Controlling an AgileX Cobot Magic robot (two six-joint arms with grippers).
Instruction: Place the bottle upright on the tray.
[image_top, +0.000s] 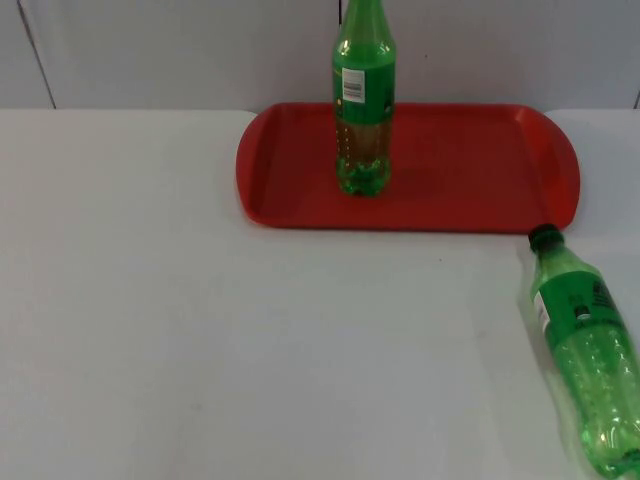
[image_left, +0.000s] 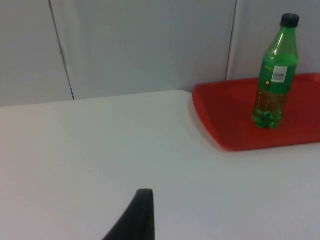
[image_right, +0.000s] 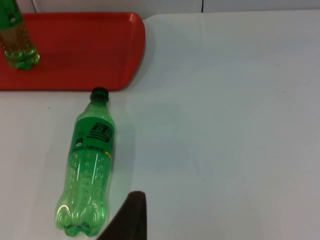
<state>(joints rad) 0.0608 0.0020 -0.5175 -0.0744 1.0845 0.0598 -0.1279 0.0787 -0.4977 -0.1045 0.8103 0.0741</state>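
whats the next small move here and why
Probably lower the right gripper onto the lying bottle and close on its body. It lies on the table, cap near the tray, off it, while the other bottle already stands upright there. The left gripper waits far off.

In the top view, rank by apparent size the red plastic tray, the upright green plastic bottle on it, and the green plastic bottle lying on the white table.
1. Red plastic tray, clearly largest.
2-3. Upright green bottle and lying green bottle: unranked; both are cut off at the frame edge, and the lying one is nearer the camera.
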